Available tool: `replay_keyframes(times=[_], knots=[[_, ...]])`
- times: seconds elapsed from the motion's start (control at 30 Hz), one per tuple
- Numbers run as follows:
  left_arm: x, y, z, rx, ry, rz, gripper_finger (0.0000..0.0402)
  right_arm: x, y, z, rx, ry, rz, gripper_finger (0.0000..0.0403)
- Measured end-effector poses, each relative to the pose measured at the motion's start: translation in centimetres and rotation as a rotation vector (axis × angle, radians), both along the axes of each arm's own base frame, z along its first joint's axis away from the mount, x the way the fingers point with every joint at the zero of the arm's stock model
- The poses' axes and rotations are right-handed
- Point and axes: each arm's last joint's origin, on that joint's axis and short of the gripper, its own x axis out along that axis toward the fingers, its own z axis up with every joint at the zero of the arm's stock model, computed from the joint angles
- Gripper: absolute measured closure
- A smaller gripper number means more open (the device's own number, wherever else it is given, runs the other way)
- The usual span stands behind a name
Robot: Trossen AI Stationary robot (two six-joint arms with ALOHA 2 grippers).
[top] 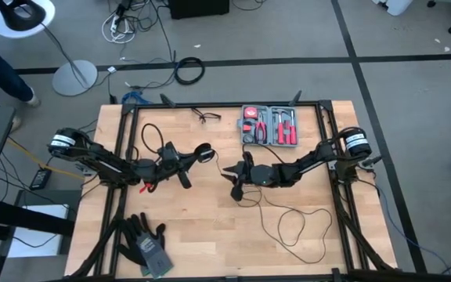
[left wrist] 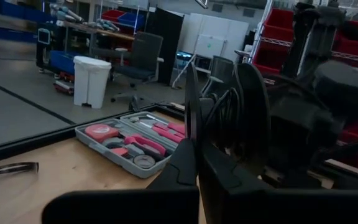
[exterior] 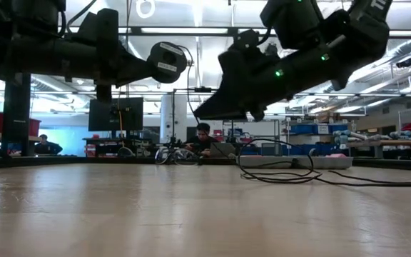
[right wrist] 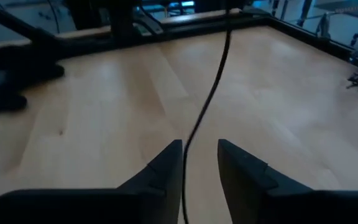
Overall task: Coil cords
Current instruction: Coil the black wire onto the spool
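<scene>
Both arms hang closest to the overhead camera, reaching toward each other above the wooden table (top: 210, 235), and of the two it is the left one that carries what little coil exists. Its left gripper (top: 185, 164) is pressed together on the small round spool, with a few loops of the thin cord (top: 284, 223) wound between its two discs (a pale centre shows on it in the high view). I judge the coiling barely begun: a large share of the cord sprawls loose across the right half of the table.

Smaller in the scene, the right gripper (right wrist: 199, 163) sits near the middle of the table with its fingers (right wrist: 166, 163) spread apart; the cord passes through the gap untouched, so it grips nothing.

Most of the length remains to be gathered in.
</scene>
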Motion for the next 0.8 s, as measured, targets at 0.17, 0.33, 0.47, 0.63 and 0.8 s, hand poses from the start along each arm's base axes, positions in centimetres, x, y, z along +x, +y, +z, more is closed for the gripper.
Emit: replay_keyframes(times=[0.17,0.33,0.47,0.63,0.8], knots=[[0.0,0.1,0.0,0.001,0.004,0.008,0.0401,0.2,-0.2,0.4,0.007,-0.039,0.012,0.0305],[0.0,0.1,0.0,-0.001,-0.002,0.017,0.0401,0.2,-0.5,0.3,0.023,-0.025,0.028,0.0335],[0.3,0.1,0.3,-0.002,-0.009,0.021,0.0401,0.4,-0.7,0.4,0.041,-0.027,0.066,0.0370],[0.8,0.0,0.9,0.016,-0.017,0.024,0.0401,0.5,-1.0,0.4,0.040,-0.021,0.057,0.0399],[0.9,0.0,1.0,0.015,-0.023,0.024,0.0401,0.4,-1.3,0.3,0.004,-0.004,-0.027,0.0401]])
